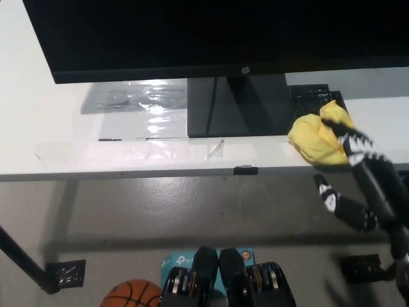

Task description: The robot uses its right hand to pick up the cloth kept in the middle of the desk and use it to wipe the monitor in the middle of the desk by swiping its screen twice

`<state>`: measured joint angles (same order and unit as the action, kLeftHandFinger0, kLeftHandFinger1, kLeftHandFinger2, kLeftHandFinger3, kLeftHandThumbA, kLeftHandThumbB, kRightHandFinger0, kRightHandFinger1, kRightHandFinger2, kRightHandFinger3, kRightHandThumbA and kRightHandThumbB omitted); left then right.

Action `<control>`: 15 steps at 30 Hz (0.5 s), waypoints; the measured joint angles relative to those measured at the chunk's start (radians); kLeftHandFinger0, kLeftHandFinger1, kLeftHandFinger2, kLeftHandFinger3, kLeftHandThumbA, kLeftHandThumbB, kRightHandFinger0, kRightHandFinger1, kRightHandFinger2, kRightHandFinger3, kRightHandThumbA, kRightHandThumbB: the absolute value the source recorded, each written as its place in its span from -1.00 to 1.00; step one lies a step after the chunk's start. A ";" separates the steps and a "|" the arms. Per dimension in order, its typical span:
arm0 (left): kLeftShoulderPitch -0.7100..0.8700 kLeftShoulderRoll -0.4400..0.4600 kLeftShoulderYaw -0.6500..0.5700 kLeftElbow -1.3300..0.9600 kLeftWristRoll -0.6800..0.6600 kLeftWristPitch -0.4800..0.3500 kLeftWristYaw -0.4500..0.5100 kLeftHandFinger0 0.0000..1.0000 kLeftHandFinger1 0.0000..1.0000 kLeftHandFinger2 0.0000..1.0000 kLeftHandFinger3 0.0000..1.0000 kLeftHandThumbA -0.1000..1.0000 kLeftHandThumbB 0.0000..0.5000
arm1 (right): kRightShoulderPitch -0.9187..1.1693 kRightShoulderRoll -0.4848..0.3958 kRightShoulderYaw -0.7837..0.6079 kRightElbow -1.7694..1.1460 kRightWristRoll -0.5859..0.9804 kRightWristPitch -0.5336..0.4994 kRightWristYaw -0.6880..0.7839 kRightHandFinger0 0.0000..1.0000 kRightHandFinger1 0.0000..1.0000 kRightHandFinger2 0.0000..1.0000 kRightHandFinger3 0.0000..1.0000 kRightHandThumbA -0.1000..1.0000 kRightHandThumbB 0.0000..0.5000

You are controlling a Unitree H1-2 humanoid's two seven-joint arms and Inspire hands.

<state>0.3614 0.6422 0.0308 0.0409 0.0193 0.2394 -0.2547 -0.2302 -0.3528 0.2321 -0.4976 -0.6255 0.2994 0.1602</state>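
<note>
Reaching up from the lower right of the frame, the black right hand (358, 176) is seen with its fingers (359, 146) spread apart and nothing grasped; the upper fingertips overlap the right part of the yellow cloth (316, 142), though whether they press on it cannot be told, while a lower finger is held out over the floor below the counter edge. The cloth is crumpled in a heap at the right of the frame, on the white counter (38, 121) close to its front edge, just beside the right side of the monitor base. A small dark keypad-like item (308, 98) is partly covered behind the cloth. The monitor (211, 35) fills the upper part of the frame, its screen dark, its stand set at the centre. Strips of clear tape (128, 152) are laid along the counter at the left of the stand. An orange basketball (131, 294) is seen on the floor at the lower left. The left hand is not shown
</note>
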 measured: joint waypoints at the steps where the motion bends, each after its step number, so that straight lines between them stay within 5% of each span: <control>1: 0.000 0.000 0.000 0.000 0.000 0.000 0.000 0.44 0.41 0.65 1.00 -0.61 -0.75 | -0.014 0.000 -0.001 0.007 -0.005 0.006 0.005 1.00 1.00 1.00 1.00 0.20 0.54; 15: 0.007 0.002 0.020 -0.032 0.001 0.009 0.000 0.42 0.40 0.62 1.00 -0.65 -0.75 | -0.196 -0.010 0.007 0.452 -0.011 0.033 0.060 1.00 1.00 1.00 1.00 -0.01 0.44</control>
<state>0.3682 0.6438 0.0509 0.0086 0.0198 0.2481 -0.2548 -0.4261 -0.3630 0.2393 -0.0455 -0.6366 0.3323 0.2199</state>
